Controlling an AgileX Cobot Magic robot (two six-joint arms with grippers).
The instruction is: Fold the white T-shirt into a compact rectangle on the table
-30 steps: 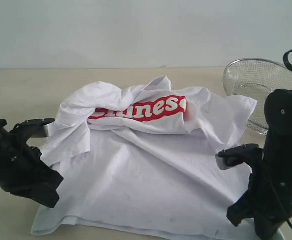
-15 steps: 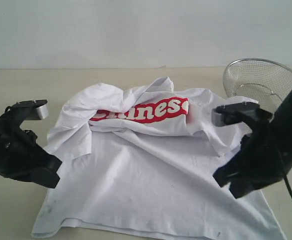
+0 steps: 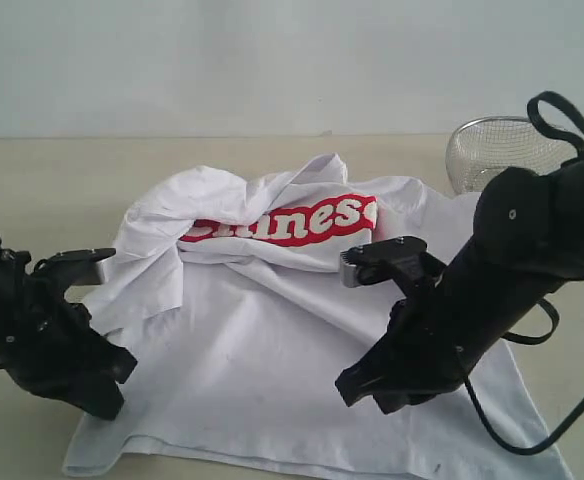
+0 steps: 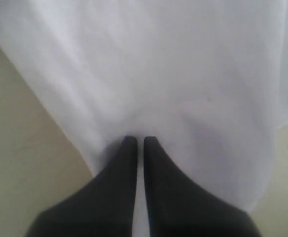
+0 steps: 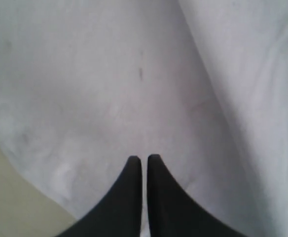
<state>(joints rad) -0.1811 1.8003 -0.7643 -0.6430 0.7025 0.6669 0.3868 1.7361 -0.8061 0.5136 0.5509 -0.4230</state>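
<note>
The beige tabletop [image 3: 52, 170] holds a crumpled white shirt [image 3: 272, 330]; the left end effector [image 4: 136, 141] and right end effector [image 5: 144, 159] sit over it, both narrowed almost together.

Matte black arms [image 3: 532, 250] carry silver wrist blocks [image 3: 355, 268], looping cable [image 3: 562, 104], tapered fingers [image 4: 122, 170].

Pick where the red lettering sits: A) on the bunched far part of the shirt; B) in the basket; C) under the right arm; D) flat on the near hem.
A: the red lettering runs across the crumpled far section of the white T-shirt, in plain sight.
</note>
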